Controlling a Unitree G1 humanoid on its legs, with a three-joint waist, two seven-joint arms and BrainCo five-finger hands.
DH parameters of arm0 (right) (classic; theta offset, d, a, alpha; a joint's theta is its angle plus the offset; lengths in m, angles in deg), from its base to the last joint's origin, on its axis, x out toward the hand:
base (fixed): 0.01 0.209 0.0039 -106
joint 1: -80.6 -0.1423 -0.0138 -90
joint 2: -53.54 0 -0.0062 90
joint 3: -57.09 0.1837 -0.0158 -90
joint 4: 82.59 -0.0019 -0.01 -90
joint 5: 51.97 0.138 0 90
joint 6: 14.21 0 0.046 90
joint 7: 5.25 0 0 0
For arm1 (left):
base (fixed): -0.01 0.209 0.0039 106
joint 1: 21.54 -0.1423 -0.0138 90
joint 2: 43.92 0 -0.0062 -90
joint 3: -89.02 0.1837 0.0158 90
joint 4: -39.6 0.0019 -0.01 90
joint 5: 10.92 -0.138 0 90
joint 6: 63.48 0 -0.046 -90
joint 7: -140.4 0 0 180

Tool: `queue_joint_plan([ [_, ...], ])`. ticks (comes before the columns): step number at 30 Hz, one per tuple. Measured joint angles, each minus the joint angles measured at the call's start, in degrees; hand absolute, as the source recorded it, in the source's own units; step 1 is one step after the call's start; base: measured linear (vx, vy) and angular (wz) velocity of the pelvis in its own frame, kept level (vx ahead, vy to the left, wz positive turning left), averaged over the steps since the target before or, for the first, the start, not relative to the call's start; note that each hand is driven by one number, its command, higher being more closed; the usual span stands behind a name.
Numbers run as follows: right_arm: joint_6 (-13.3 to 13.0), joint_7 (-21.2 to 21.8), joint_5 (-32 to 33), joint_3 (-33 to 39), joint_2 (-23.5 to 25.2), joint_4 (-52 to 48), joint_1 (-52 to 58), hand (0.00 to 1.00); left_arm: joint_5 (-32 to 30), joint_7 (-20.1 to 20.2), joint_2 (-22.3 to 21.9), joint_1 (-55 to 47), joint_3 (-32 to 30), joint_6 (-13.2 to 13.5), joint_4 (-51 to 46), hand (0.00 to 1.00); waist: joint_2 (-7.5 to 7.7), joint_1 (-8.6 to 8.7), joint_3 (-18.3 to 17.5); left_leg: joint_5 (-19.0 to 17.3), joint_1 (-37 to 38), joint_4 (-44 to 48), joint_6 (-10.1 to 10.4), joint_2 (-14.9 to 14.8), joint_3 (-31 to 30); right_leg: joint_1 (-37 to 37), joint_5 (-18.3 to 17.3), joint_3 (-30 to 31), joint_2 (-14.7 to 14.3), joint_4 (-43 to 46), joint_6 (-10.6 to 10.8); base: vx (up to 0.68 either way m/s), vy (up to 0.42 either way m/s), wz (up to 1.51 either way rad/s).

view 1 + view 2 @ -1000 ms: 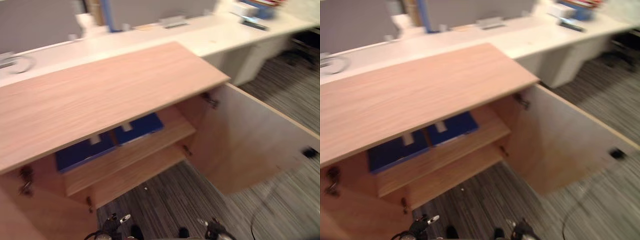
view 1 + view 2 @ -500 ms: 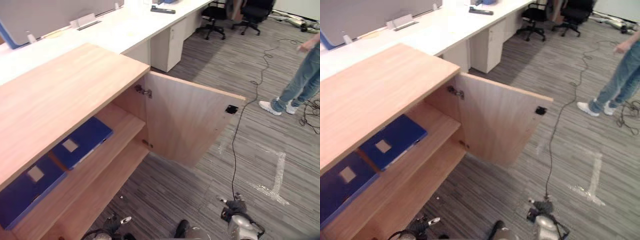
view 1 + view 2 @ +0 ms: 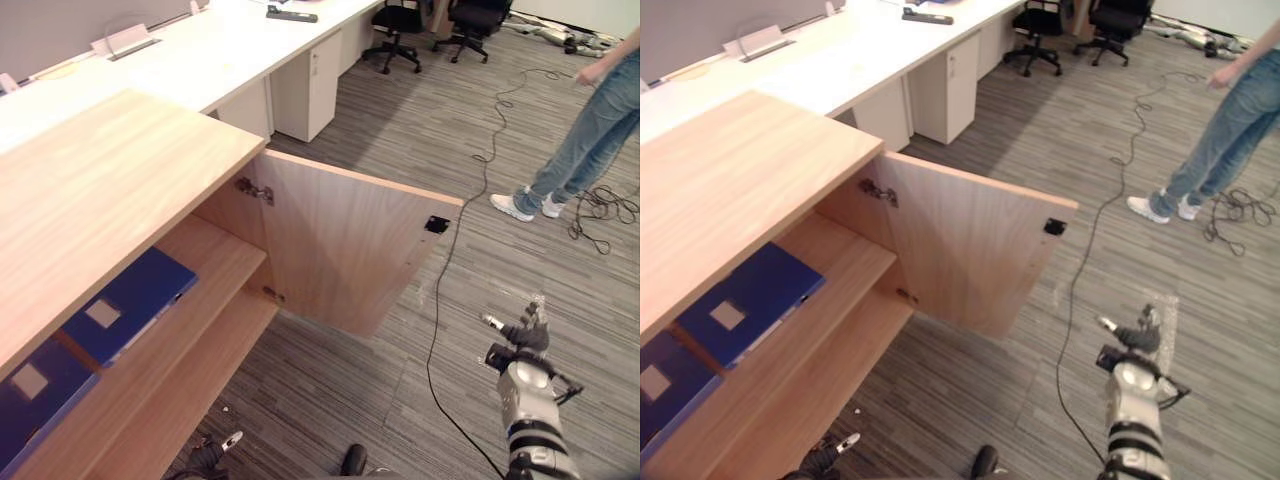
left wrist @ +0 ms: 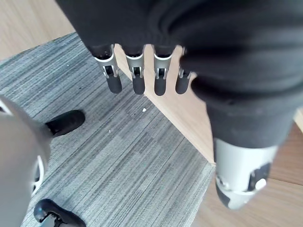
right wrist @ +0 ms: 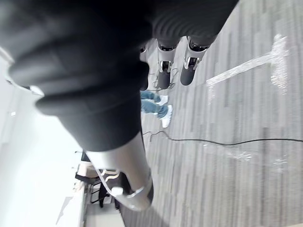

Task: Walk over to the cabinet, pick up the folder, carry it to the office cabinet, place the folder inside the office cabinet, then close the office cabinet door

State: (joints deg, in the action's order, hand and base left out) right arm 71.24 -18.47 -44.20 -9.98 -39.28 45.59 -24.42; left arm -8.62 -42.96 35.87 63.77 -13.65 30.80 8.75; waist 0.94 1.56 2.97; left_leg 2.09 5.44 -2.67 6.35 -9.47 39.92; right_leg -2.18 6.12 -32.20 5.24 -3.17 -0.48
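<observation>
Folder, blue (image 3: 130,303), lies flat on the upper shelf (image 3: 215,262) of the open cabinet (image 3: 110,180), lower left; we note a second folder (image 3: 30,395) beside it. The door (image 3: 345,250) stands wide at centre, with a person (image 3: 590,130) at upper right. The left wrist view gives us the left hand (image 4: 137,71), fingers straight over carpet (image 4: 118,156), empty. The right hand (image 3: 518,350) extends at lower right, fingers relaxed, grasping nothing.

Head stereo pair: high, facing down. Both eyes share the open cabinet (image 3: 120,170) at frame left, its door (image 3: 340,250) at centre and the carpet (image 3: 350,380) at lower right.
Left wrist: very close, along left hand (image 4: 160,80), down onto carpet.
Right wrist: along right hand (image 5: 164,71), across carpet.
</observation>
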Motion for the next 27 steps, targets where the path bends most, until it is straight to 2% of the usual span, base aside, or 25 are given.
queue_joint_plan([
  [3,-0.87,0.27,2.46,-0.61,-3.44,2.47,-5.87,0.0,0.11,0.29,-0.04,0.19,2.58,0.12,-0.43,0.0,-1.05,-0.12,0.25,0.02,-1.1,0.03,-0.04,0.59,-1.82,-0.32,0.33,-1.27,0.96,0.09,0.46,-0.07,0.055,0.32],
  [8,-1.92,1.62,7.74,-4.79,-12.52,14.92,-21.26,0.0,1.61,0.68,-0.37,-0.18,6.3,0.21,-0.62,0.0,-4.25,-1.38,1.42,0.6,-3.6,0.19,-1.03,2.1,-5.65,-0.86,0.79,-4.36,2.68,0.37,1.02,-0.07,0.044,0.31],
  [11,-1.99,3.41,11.42,-5.09,-14.06,20.84,-27.81,0.0,2.73,1.24,-0.82,-0.86,7.11,0.22,-0.65,0.0,-5.33,-2.38,2.23,0.84,-4.46,0.47,-1.36,2.16,-7.13,-0.76,0.82,-5.64,2.92,0.47,1.03,-0.07,0.019,0.28],
  [15,-1.69,5.42,13.58,-6.0,-14.08,24.87,-31.26,0.0,3.51,1.5,-1.06,-1.3,7.05,0.24,-0.83,0.0,-5.99,-3.32,3.16,0.93,-4.67,0.87,-1.5,2.18,-8.88,0.29,0.82,-7.28,3.1,0.33,1.03,-0.04,-0.001,0.2],
  [19,-1.44,6.51,12.88,-8.77,-14.74,26.57,-32.02,0.0,3.98,1.77,-0.99,-1.35,6.73,0.6,-1.4,0.0,-6.08,-4.04,4.75,1.16,-4.64,1.07,-1.8,2.22,-10.38,1.37,0.82,-8.6,3.11,0.06,1.03,-0.05,0.002,0.19],
  [22,-0.44,7.89,10.38,-11.37,-15.1,27.55,-32.87,0.0,3.94,1.95,-0.86,-1.66,6.56,0.6,-1.38,0.0,-6.28,-3.39,5.62,1.3,-4.61,1.07,-1.93,2.13,-10.54,1.48,0.82,-8.64,3.01,0.0,1.03,-0.04,-0.004,0.01],
  [24,0.88,10.19,7.36,-16.39,-16.25,28.55,-32.87,0.0,3.69,2.59,-0.58,-1.78,6.72,0.63,-1.35,0.0,-6.25,-2.79,5.7,1.39,-4.53,1.06,-1.95,1.94,-10.54,1.56,0.82,-8.52,2.76,-0.1,1.03,-0.04,-0.021,-0.04],
  [27,1.4,11.97,5.24,-22.68,-17.61,28.85,-32.82,0.0,2.97,3.02,-0.41,-1.78,7.21,0.73,-1.36,0.0,-6.24,-2.2,5.74,1.47,-4.42,1.07,-1.95,1.75,-10.5,1.64,0.84,-8.35,2.48,-0.24,1.0,-0.04,-0.031,-0.04],
])
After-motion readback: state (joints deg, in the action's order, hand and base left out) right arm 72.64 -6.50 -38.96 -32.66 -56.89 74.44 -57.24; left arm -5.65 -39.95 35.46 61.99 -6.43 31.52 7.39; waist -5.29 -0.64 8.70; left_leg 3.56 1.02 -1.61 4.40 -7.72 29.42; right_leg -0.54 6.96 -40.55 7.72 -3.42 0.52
